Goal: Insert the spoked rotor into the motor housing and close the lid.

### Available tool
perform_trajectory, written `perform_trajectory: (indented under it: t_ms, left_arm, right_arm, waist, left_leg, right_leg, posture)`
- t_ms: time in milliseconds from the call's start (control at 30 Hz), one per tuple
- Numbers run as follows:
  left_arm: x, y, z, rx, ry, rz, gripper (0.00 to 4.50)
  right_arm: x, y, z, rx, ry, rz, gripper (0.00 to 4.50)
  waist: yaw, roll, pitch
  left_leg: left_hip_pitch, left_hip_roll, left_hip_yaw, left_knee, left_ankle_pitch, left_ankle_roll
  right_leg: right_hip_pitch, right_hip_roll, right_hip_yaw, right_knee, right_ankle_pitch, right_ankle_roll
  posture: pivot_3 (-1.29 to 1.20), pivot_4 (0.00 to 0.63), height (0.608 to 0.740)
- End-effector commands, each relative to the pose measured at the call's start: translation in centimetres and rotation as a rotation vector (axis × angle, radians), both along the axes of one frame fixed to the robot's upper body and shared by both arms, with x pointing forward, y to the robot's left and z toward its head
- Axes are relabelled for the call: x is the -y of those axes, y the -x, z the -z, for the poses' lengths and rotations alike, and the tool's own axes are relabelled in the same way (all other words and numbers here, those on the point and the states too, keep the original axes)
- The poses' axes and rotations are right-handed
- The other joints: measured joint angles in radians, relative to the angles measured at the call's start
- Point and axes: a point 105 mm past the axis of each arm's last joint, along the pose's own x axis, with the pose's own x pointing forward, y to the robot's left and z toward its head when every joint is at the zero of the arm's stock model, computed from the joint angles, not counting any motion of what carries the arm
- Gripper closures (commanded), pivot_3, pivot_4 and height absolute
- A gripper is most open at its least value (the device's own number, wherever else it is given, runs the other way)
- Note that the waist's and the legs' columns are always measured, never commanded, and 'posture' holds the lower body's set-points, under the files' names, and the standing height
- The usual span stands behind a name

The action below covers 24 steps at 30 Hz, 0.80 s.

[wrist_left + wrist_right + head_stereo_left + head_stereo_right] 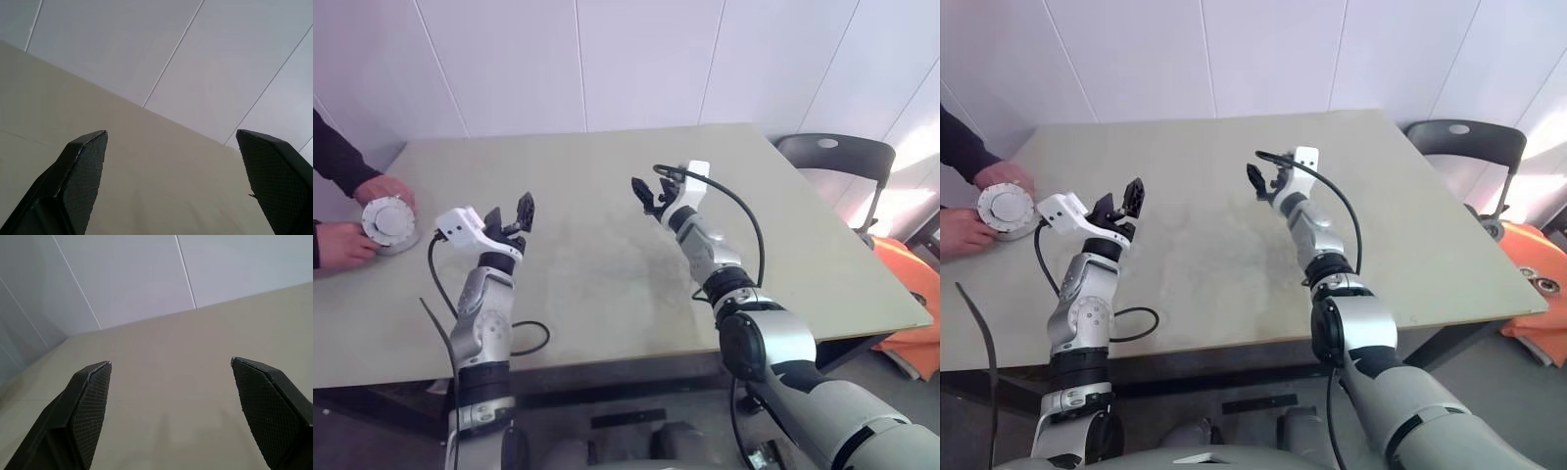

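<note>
At the table's far left a person's two hands (347, 245) hold the lid (388, 220), a flat round grey disc with a central hub. It rests on a low round base whose edge alone shows. The motor housing and the spoked rotor are hidden. My left gripper (510, 211) hovers open and empty over the table, to the right of the lid and apart from it. My right gripper (651, 192) is open and empty above the middle of the table. In the wrist views, bare tabletop and wall lie between the left fingers (83, 171) and between the right fingers (90, 401).
The beige table (607, 264) ends close in front of me and at the right. A black chair (837, 155) stands past its right edge, with something orange (913, 294) beside it on the floor. White wall panels close off the far side.
</note>
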Motion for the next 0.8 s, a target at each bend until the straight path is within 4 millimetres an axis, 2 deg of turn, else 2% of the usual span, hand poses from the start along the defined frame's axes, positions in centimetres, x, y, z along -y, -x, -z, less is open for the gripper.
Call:
perform_trajectory:
  t_ms: [33,133,267,433,533,633,800]
  left_arm:
    - [-1.3,0.2,-1.8,0.048,-0.043,-0.045,0.03]
    - [-1.5,0.3,-1.9,0.049,-0.046,-0.036,0.03]
    - [-0.5,-0.1,-1.7,0.04,-0.045,0.003,0.03]
    - [0.5,-0.4,-1.5,0.032,-0.045,0.04,0.03]
    - [0.8,-0.6,-1.4,0.025,-0.043,0.053,0.03]
    - [1.2,-0.6,-1.2,0.017,-0.05,0.078,0.03]
    - [1.4,-0.4,-0.6,0.0,-0.053,0.089,0.03]
  right_arm:
    - [-0.2,-0.3,-1.9,0.068,0.015,-0.009,0.41]
    - [0.1,-0.2,-1.9,0.078,0.022,-0.009,0.41]
    - [1.2,0.1,-1.3,0.096,0.051,-0.013,0.41]
    - [3.9,0.9,-1.0,0.138,0.074,-0.025,0.41]
    - [5.4,2.1,-0.6,0.152,0.09,-0.058,0.41]
    - [8.2,3.3,-1.1,0.151,0.064,-0.031,0.41]
    - [9.8,6.3,-1.1,0.133,0.081,-0.135,0.41]
  waist:
    - [-0.001,0.0,0.0]
    - [0.0,0.0,0.0]
    - [0.002,0.0,0.0]
    - [0.003,0.0,0.0]
    - [0.001,0.0,0.0]
    - [0.002,0.0,0.0]
    - [0.003,0.0,0.0]
  left_leg:
    - [0.0,0.0,0.0,0.0,0.0,0.0]
    - [0.0,0.0,0.0,0.0,0.0,0.0]
    - [0.0,0.0,0.0,0.0,0.0,0.0]
    - [-0.001,-0.001,-0.001,0.0,0.0,0.0]
    - [-0.001,-0.001,-0.001,0.0,0.0,0.0]
    - [0.0,0.0,-0.001,-0.001,0.0,0.0]
    - [0.0,0.0,0.0,0.0,0.0,0.0]
  right_leg:
    - [0.0,0.0,0.0,0.0,0.0,0.0]
    - [0.0,0.0,0.0,0.0,0.0,0.0]
    - [0.0,0.0,0.0,0.0,0.0,0.0]
    - [0.0,-0.001,0.0,-0.002,0.0,0.0]
    - [0.0,0.0,0.001,-0.002,0.0,0.0]
    - [0.0,0.001,0.001,-0.001,0.0,0.0]
    - [0.0,0.002,0.001,-0.001,0.0,0.0]
  posture:
    - [0.0,0.0,0.74]
    - [0.0,0.0,0.74]
    - [0.0,0.0,0.74]
    - [0.0,0.0,0.74]
    - [0.0,0.0,0.74]
    - [0.0,0.0,0.74]
    - [0.0,0.0,0.74]
